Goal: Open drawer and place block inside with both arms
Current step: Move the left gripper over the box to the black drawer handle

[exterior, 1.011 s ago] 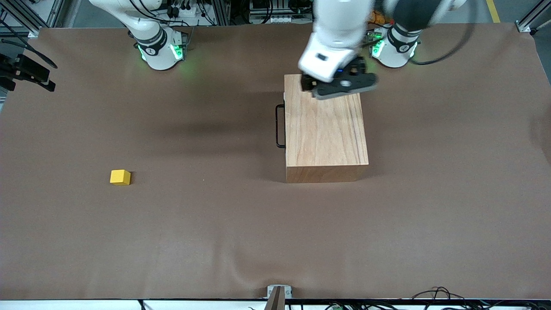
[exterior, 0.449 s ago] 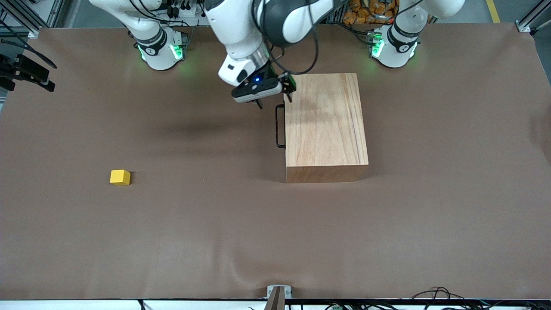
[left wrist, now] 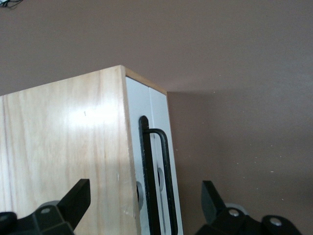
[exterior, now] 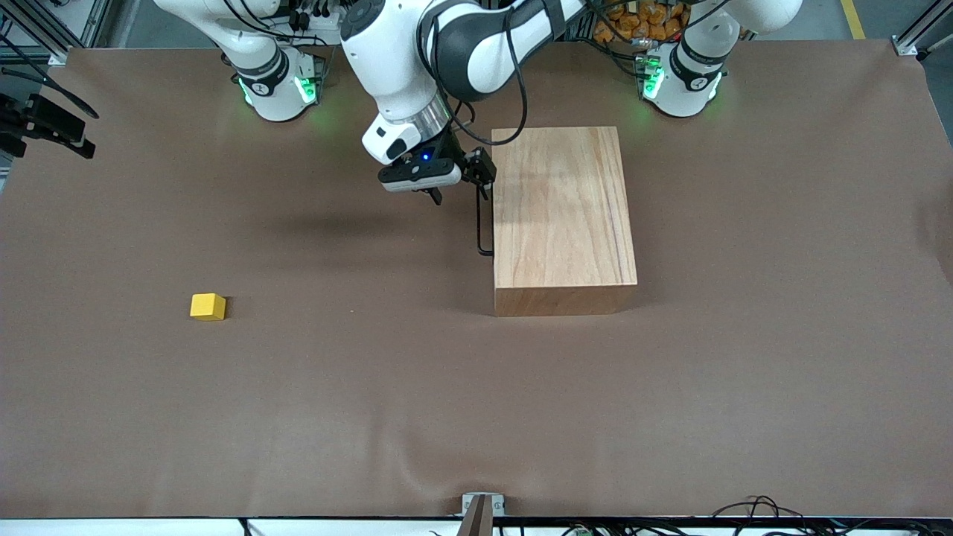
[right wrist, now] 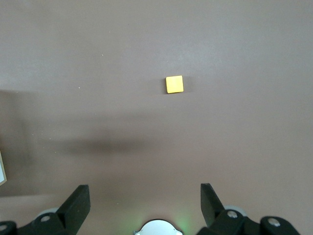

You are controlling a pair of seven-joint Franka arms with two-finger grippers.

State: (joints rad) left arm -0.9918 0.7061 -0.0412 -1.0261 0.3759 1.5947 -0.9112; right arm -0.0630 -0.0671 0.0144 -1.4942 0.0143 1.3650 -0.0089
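Left gripper [exterior: 456, 190] spread wide, empty, poised over handle [exterior: 482, 223] of shut drawer [left wrist: 156, 161]. Right gripper [right wrist: 145, 205] gaping, high up, waiting; block [exterior: 208, 307] sits well apart toward right arm's end. Risk: fingers straddle box [exterior: 563, 216] edge, miss thin wire.

brown table cover [exterior: 670, 387], cables [exterior: 752, 508]

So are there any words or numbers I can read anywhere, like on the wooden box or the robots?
No text that can be read.
Wooden box: plain wood, nothing written.
Yellow block: blank.
Black bands on the arm bases: small marks, too small to read.
Left claw: a blue light, no lettering visible.
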